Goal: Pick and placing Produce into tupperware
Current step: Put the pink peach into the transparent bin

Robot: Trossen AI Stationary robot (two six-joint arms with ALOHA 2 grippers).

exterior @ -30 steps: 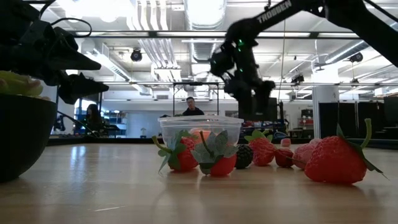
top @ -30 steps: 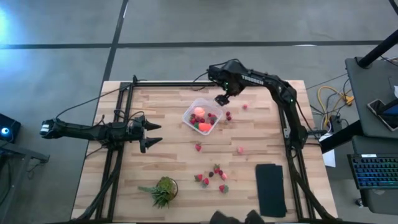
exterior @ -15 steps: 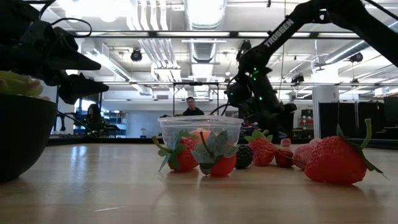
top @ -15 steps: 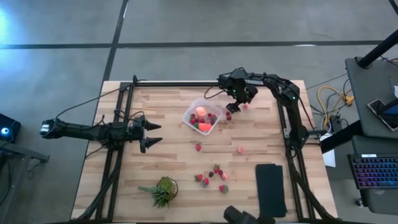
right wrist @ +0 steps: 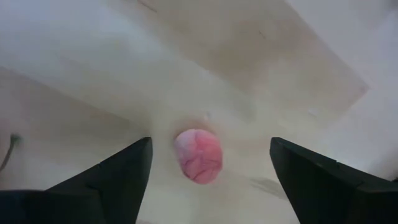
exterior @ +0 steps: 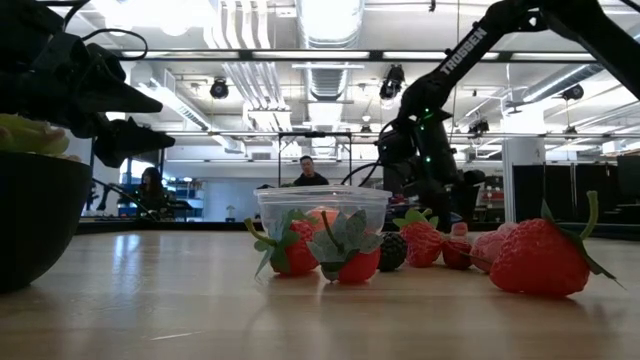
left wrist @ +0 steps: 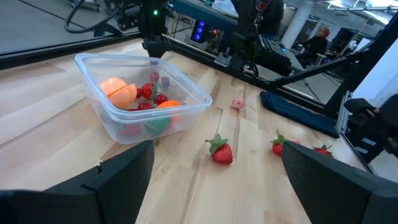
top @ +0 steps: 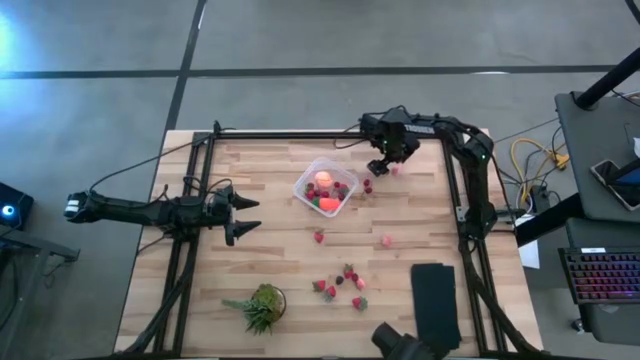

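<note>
Your right gripper (right wrist: 208, 180) has swung off the tupperware (top: 325, 187) to a spot just beside it and now hangs, fingers spread wide and empty, over a pink berry (right wrist: 198, 155) lying flat on the wood, roundish, its long axis barely readable.

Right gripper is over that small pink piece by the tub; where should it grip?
Straight down, across the widest middle of the pink piece. It is small, rounded and lies alone on bare table, and the open right gripper already straddles it.
</note>
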